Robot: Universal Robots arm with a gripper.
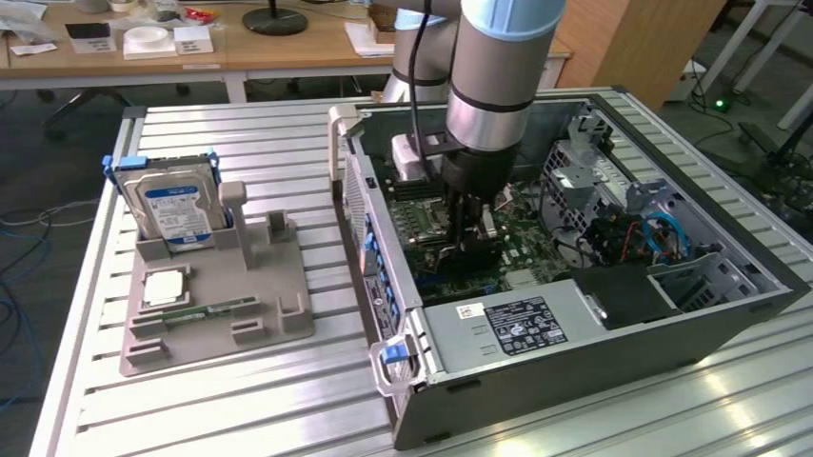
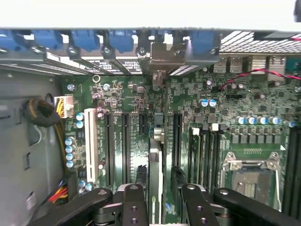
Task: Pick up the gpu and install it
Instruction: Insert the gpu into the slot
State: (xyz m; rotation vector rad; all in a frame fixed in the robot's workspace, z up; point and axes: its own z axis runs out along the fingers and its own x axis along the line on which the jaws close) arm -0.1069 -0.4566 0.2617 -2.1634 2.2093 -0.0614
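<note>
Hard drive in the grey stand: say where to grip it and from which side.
Probably best: pinch the hard drive near its top, across its two flat faces, coming from above. It stands upright in the grey stand, lower end seated in a slot, top free.

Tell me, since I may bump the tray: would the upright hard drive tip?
Probably not: the hard drive stands on edge in a slot of the grey tray, which braces its base. It looks a rigid metal block, likely heavy for its size. Freestanding, tall and thin, it would likely topple.

No readable text, hard drive [image 1: 174, 205] label, power supply [image 1: 515, 328] sticker illegible
</note>
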